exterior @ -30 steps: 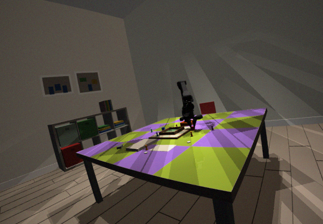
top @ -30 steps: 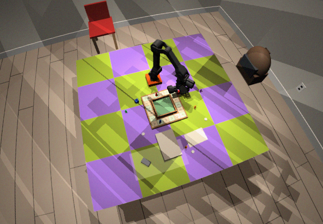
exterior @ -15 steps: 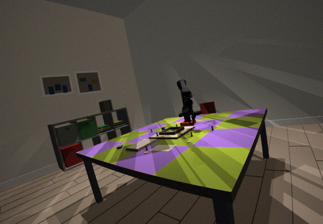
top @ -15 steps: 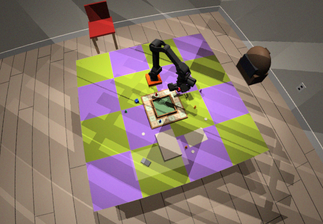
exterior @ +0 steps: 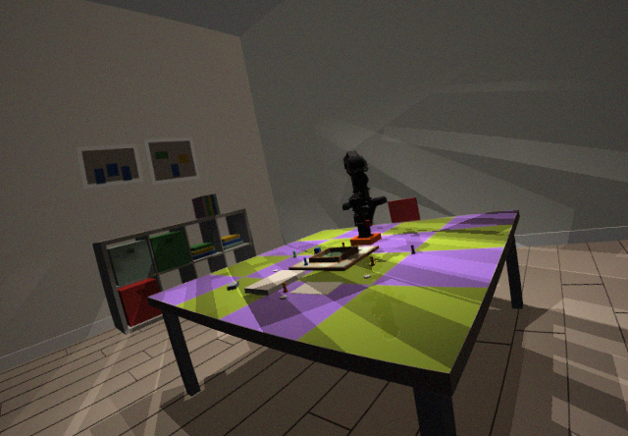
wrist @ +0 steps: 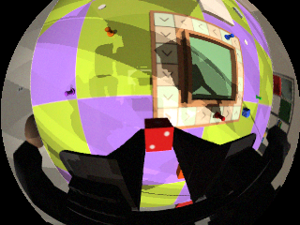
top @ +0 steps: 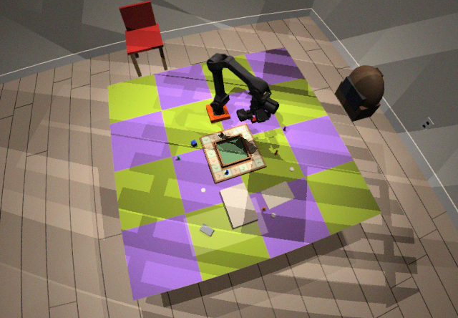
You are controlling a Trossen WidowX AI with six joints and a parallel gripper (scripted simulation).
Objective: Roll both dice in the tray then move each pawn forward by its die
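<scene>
End effector (top: 254, 118) (exterior: 366, 221) (wrist: 157, 131) clamped on red die (top: 254, 119) (exterior: 367, 222) (wrist: 158, 136), raised above tabletop (top: 147, 210) (exterior: 395, 319) (wrist: 112, 112), off the board's edge. Two pips on the die face toward the wrist camera. Arm (top: 236, 68) (exterior: 360, 185) on orange base (top: 212, 116) (exterior: 357, 241). Board (top: 210, 154) (exterior: 340, 267) (wrist: 168, 97) near base, arrow squares around the tray (top: 232, 150) (exterior: 335, 254) (wrist: 213, 67). Red pawn (top: 221, 134) (exterior: 342, 245) (wrist: 218, 115) on the board's base-side row; blue pawn (top: 226, 172) (exterior: 305, 261) (wrist: 229, 36) on the opposite row. Blue die (top: 193, 143) (exterior: 317, 250) (wrist: 246, 112) on tabletop, just beside board. Green pawn (top: 178, 157) (exterior: 294, 254) (wrist: 258, 97) near it. Purple pawn (top: 284, 128) (exterior: 412, 249) (wrist: 69, 92) across the board from those, well apart.
</scene>
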